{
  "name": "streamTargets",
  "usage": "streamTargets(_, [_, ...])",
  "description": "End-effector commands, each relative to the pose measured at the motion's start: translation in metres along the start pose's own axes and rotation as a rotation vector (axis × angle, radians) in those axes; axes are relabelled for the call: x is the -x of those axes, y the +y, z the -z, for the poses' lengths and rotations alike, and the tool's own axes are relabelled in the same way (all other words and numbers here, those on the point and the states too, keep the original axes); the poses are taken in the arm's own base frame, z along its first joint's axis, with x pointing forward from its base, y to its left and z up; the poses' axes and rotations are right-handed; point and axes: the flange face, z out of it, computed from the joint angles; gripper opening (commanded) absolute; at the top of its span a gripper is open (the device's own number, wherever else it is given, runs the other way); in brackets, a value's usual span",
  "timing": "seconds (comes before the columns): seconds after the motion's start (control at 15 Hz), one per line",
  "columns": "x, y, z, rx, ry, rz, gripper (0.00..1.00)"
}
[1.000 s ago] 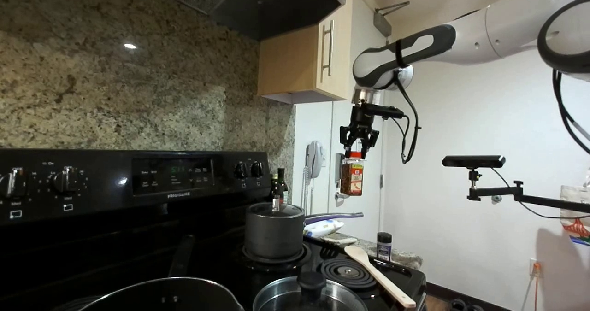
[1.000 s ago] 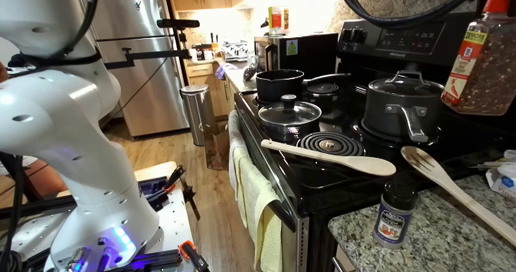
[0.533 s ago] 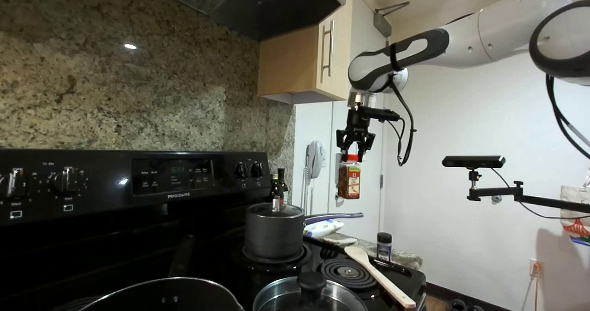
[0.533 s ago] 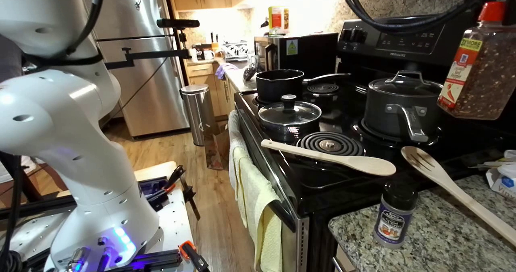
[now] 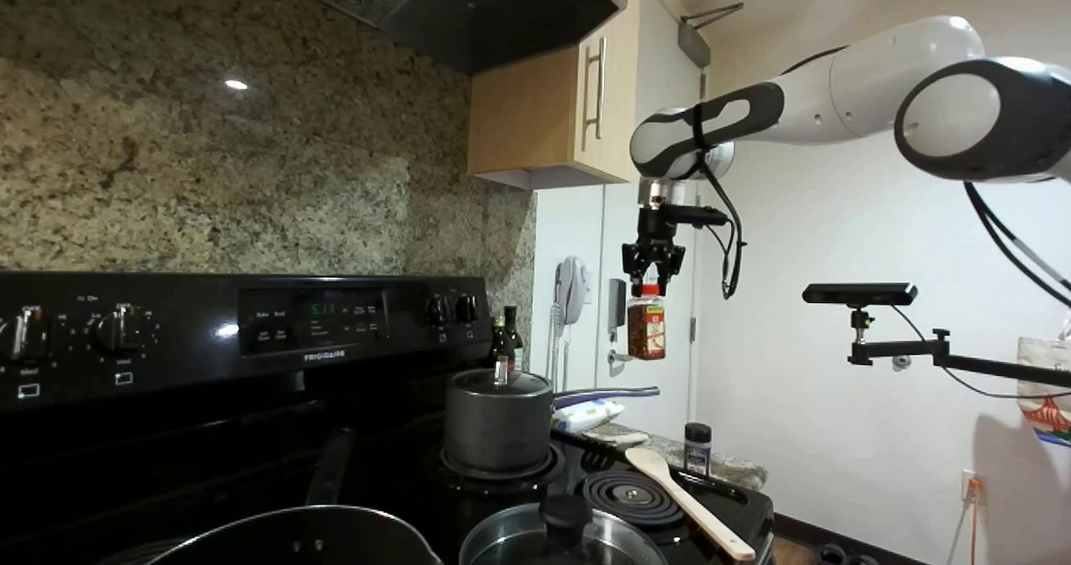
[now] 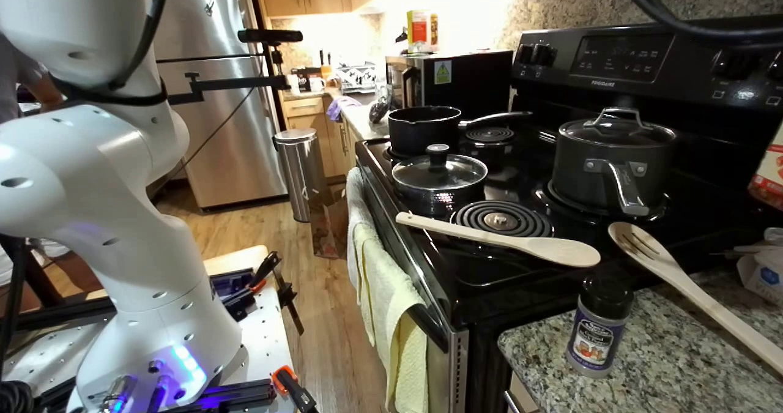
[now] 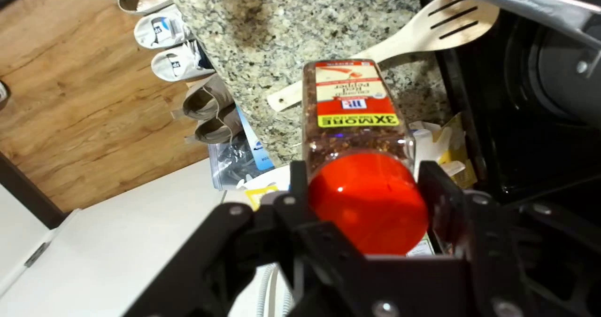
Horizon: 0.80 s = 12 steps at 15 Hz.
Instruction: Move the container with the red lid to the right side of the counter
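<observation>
Gripper (image 7: 365, 185) is clamped on the container with the red lid (image 5: 647, 328): pads (image 7: 299, 178) at either side of the cap (image 7: 368, 206). Container hangs in the air, near upright, likely over the granite counter (image 7: 291, 26); not set down yet.

Cap grip makes sense to us: body hangs free, so the base should meet the counter first and the pads can let go well above it. Carry height looks chosen to clear the saucepan (image 6: 608, 156) on the stove (image 6: 520, 284) beside the counter.

Slotted spatula (image 7: 408, 39) bridges counter and stove, head on the stove side, maybe parked for a cook's reach. For us it's a snag: a base landing on its handle would rock. Dark-capped jar (image 6: 598, 327) stands near the counter's corner; we'd come down apart from it.

Hard to make out: the gap between base and counter. The container masks what is straight under it, plus the middle of the spatula. In an exterior view only a strip of the container's label (image 6: 771, 171) shows at the frame edge, gripper out of shot. Pad nearer the stove is black on black in the wrist view, contact line lost. White-and-yellow packet (image 7: 443, 148) on the counter, by the stove, is partly covered; contents unclear. We don't find the jar in the wrist view. Which part of the counter counts as "right" depends on viewpoint; we can't settle that from here.
</observation>
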Motion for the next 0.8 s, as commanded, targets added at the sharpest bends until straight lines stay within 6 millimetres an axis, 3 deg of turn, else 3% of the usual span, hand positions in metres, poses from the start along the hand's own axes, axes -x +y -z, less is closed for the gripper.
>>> streamTargets(0.0, [-0.002, 0.036, 0.000, -0.037, -0.092, 0.136, 0.35])
streamTargets(0.07, [0.000, 0.041, -0.001, -0.047, -0.106, 0.151, 0.35])
streamTargets(0.13, [0.002, 0.035, -0.003, -0.015, -0.080, 0.088, 0.60])
streamTargets(0.4, [0.003, 0.042, -0.008, -0.022, -0.102, 0.125, 0.60])
streamTargets(0.47, [0.003, 0.040, -0.008, -0.023, -0.102, 0.128, 0.35])
streamTargets(0.6, [0.003, 0.048, -0.012, -0.077, -0.066, 0.108, 0.35])
streamTargets(0.73, [0.009, 0.065, -0.033, -0.139, -0.055, 0.059, 0.35])
